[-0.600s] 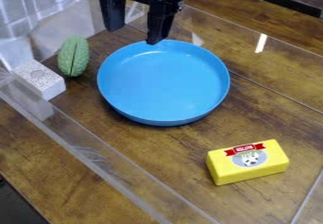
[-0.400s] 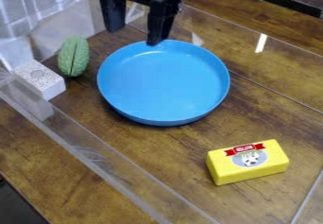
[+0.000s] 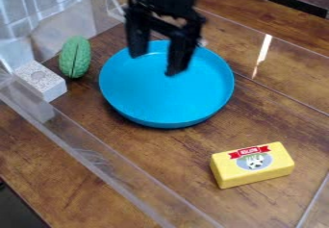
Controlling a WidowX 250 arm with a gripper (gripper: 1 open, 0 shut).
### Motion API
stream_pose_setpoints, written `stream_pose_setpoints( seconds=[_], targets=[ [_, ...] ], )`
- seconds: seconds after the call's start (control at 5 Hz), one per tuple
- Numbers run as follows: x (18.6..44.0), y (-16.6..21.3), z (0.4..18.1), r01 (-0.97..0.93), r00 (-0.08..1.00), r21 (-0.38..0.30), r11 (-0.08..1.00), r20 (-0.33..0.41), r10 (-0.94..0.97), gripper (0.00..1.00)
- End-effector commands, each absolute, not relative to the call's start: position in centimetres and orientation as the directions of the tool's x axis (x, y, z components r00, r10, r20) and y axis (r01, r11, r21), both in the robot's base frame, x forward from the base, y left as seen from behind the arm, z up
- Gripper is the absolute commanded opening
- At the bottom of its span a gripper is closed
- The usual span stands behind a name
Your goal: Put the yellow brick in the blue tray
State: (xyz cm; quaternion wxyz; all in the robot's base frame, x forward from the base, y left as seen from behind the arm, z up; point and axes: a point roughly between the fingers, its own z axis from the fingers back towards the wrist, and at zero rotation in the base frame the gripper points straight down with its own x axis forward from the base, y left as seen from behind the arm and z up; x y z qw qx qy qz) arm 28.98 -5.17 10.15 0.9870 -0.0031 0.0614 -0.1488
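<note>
Above the blue tray, the gripper hangs with jaws spread and empty, ready for a grasp. Well apart, the yellow brick lies label-up on the wooden table, not yet collected.

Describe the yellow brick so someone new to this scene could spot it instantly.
Start at the blue tray, the big round dish mid-table. Look toward the near right corner of the wooden table: the yellow brick lies there alone. It is the only bright yellow block, with a red-and-white label on top.
</note>
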Motion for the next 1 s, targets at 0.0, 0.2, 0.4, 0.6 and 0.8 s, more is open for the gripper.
stream_pose_setpoints(
  seconds=[0.0, 0.2, 0.4, 0.6, 0.8],
  targets=[
    [28.1, -8.3, 10.8, 0.466, 0.882, -0.009, 0.885, -0.069, -0.466, 1.00],
    [27.4, -11.5, 9.7, 0.592, 0.804, 0.008, 0.806, -0.073, -0.590, 1.00],
    [27.2, -13.8, 8.1, 0.666, 0.744, 0.012, 0.745, -0.078, -0.664, 1.00],
    [27.4, -14.4, 6.4, 0.681, 0.730, 0.011, 0.732, -0.088, -0.677, 1.00],
    [27.5, -14.3, 5.2, 0.697, 0.715, 0.003, 0.717, -0.084, -0.694, 1.00]
  ],
)
